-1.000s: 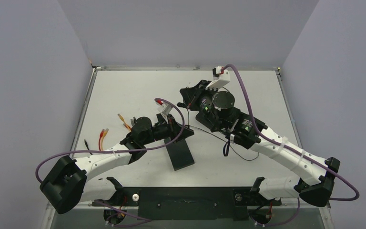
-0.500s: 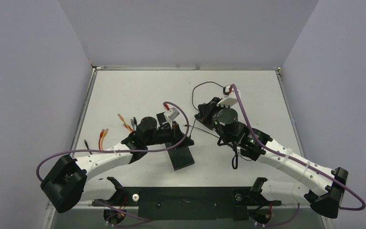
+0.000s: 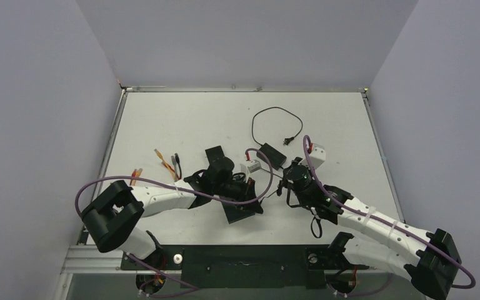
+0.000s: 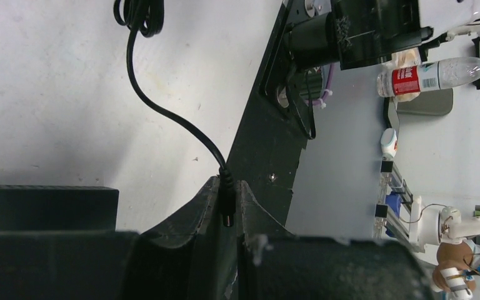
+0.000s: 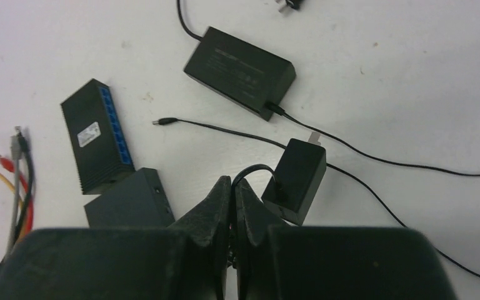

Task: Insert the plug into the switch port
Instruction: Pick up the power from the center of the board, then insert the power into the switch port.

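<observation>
The left gripper (image 4: 227, 185) clamps the small black barrel plug (image 4: 227, 212) lengthwise between its fingers (image 4: 197, 215), tip toward the wrist, while the right gripper (image 5: 232, 182), pinching a thin black cord (image 5: 250, 167), has the black box-shaped switch with blue ports (image 5: 97, 134) lying to its left, likely nearer the left arm.

L pincer (image 3: 246, 194), R pincer (image 3: 282, 185) nearer bases (image 3: 162, 257)
</observation>
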Motion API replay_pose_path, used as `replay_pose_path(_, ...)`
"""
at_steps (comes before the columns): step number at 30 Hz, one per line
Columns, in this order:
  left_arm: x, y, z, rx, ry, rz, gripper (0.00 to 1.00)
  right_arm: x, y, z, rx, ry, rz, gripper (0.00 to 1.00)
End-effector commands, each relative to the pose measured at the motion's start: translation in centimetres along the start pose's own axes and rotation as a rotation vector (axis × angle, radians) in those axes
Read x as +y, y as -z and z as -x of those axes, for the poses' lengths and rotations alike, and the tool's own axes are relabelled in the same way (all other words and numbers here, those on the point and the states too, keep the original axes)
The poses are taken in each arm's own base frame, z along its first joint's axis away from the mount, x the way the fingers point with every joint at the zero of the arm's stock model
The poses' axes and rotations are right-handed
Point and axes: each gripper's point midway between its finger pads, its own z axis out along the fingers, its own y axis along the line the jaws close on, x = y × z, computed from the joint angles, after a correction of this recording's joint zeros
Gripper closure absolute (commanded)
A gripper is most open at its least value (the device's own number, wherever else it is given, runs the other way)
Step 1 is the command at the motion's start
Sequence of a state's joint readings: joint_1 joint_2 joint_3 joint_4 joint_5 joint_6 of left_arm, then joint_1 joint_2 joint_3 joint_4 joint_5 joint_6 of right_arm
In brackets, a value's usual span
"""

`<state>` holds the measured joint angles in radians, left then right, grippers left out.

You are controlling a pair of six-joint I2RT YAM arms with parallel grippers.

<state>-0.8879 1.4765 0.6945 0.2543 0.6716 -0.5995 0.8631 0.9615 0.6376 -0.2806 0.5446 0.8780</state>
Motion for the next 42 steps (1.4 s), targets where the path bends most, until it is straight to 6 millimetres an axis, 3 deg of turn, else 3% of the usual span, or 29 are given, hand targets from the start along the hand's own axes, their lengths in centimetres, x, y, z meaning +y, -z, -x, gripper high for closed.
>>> replay_pose_path(1, -1.2, -0.5, 0.4, 0.045, -0.052, -0.034, 1.00, -1.2, 0.0, -0.5, -0.001, -0.097, -0.013, 1.00)
replay_pose_path(5, -0.6, -0.8, -0.1, 0.074, -0.040, -0.007, 1.00, -3.0, 0.0, -1.9, 0.021, -0.090, -0.050, 1.00)
replay_pose_path(8, -0.1, -0.9, -0.5, 0.093, -0.023, 0.005, 1.00, -4.1, 0.0, -3.0, 0.044, -0.081, -0.078, 0.94)
replay_pose_path(13, 0.1, -1.0, -0.9, 0.115, -0.005, 0.009, 1.00, -4.6, 0.0, -4.2, 0.084, -0.060, -0.090, 0.71)
replay_pose_path(18, 0.4, -1.3, -1.5, 0.142, 0.018, 0.004, 1.00, -4.5, 0.4, -4.5, 0.122, -0.011, -0.076, 0.61)
replay_pose_path(28, -0.9, -0.7, -1.7, 0.168, 0.040, -0.034, 1.00, -0.9, 3.4, -2.3, 0.153, 0.218, 0.127, 0.61)
replay_pose_path(36, -4.0, 0.9, -1.8, 0.189, 0.062, -0.132, 1.00, 3.5, 7.1, -2.9, 0.224, 0.469, 0.410, 0.55)
replay_pose_path(42, -5.5, 1.9, -1.9, 0.187, 0.066, -0.175, 1.00, 4.9, 9.7, -4.0, 0.235, 0.659, 0.555, 0.55)
